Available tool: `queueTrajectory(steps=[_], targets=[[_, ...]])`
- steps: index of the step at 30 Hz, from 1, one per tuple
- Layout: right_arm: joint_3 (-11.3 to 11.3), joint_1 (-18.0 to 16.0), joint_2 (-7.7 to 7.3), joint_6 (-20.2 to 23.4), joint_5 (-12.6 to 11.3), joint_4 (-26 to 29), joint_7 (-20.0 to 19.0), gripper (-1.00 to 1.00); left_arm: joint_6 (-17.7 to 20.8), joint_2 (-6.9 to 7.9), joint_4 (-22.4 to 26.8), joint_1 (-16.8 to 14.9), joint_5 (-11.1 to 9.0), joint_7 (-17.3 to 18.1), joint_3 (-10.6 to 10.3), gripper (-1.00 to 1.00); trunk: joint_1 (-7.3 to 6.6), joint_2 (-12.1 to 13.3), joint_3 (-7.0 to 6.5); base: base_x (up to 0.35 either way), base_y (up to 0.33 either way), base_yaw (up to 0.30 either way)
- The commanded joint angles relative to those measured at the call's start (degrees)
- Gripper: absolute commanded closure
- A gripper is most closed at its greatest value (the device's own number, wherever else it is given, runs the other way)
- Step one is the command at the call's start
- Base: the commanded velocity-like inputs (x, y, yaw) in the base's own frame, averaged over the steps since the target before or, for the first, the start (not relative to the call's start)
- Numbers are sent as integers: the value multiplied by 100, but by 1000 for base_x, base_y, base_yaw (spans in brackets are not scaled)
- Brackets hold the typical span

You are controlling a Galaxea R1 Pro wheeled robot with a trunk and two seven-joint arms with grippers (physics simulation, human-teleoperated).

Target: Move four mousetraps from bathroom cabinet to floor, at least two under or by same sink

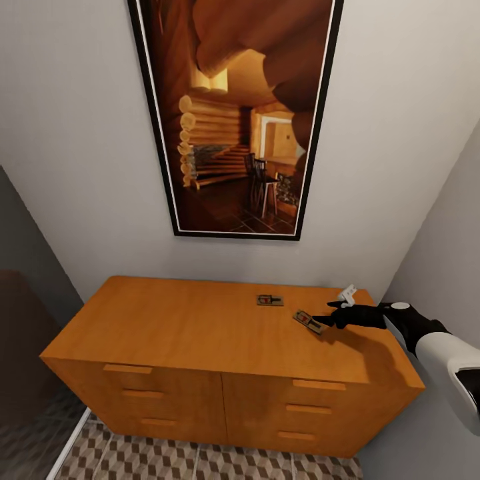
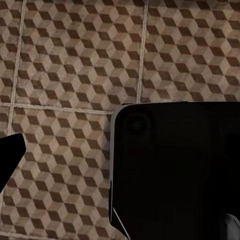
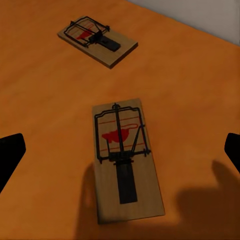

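Two mousetraps lie on the orange-brown cabinet (image 1: 187, 327), toward its right end: one (image 1: 270, 301) further back, one (image 1: 309, 321) nearer the front. My right gripper (image 1: 333, 315) hovers just right of the nearer trap, open. In the right wrist view that trap (image 3: 125, 155) lies flat between the spread fingers of the right gripper (image 3: 120, 152), untouched, with the other trap (image 3: 97, 41) beyond it. My left gripper (image 2: 120, 155) hangs over the cube-patterned bathroom floor (image 2: 75, 60), one fingertip (image 2: 10, 155) at the view's edge, holding nothing. The bathroom sink is out of view.
A large framed picture (image 1: 233, 113) hangs on the wall behind the cabinet. A small white object (image 1: 347, 294) sits at the cabinet's back right corner. Walls close in on both sides. Floor tiles (image 1: 200, 460) show below the drawers. A black robot part (image 2: 175, 170) blocks much of the left wrist view.
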State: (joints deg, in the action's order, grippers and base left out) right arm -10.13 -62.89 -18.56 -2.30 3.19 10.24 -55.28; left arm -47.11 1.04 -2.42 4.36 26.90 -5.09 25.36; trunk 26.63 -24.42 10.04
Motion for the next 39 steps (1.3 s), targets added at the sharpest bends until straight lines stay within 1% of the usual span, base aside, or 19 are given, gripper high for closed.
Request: queueTrajectory(steps=[1, 9, 25, 39], targets=[[-6, -4, -1, -24, 34, 4, -9, -100, -26, 2, -13, -5, 61, -53, 12, -100, 3, -10, 10, 0, 0, 0], [-9, -4, 4, -25, 39, 4, -33, -100, -28, 2, -13, -5, 61, -53, 12, -100, 3, -10, 27, 0, 0, 0], [-14, -4, 7, -24, 42, 4, -79, -100, -27, -4, -13, -5, 61, -53, 12, -100, 3, -10, 160, 0, 0, 0], [-6, -4, 1, -25, 42, 4, -79, -100, -27, -6, -13, -5, 61, -53, 12, -100, 3, -10, 178, 0, 0, 0]])
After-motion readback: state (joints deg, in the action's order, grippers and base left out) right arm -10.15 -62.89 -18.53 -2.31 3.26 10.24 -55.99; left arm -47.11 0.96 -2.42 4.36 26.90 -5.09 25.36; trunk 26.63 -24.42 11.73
